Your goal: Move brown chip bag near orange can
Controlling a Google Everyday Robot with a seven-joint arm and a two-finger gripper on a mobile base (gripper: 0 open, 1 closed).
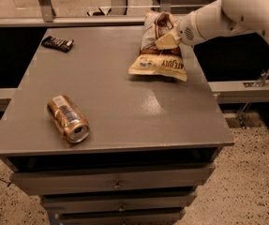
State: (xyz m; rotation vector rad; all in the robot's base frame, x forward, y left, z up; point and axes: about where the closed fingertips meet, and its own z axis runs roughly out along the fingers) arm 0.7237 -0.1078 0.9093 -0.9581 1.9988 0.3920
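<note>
Rearward — pincer [166,41] tight on crinkly brown chip bag [158,65], well apart from sideways metallic orange can [67,118]

I see a grey desk [124,97] w/ drawers below. Orange can [68,119] lies on its side, front-left. Brown chip bag [158,60] sits back-right, near the right edge. Small dark candy bar [57,43] is in the back-left corner. All 3 well apart. Claw [168,40] is against the bag's upper part.

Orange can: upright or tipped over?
Tipped: the orange can lies on its side on the table, top rim facing the front edge. The claw is at the brown chip bag near the far edge.
</note>
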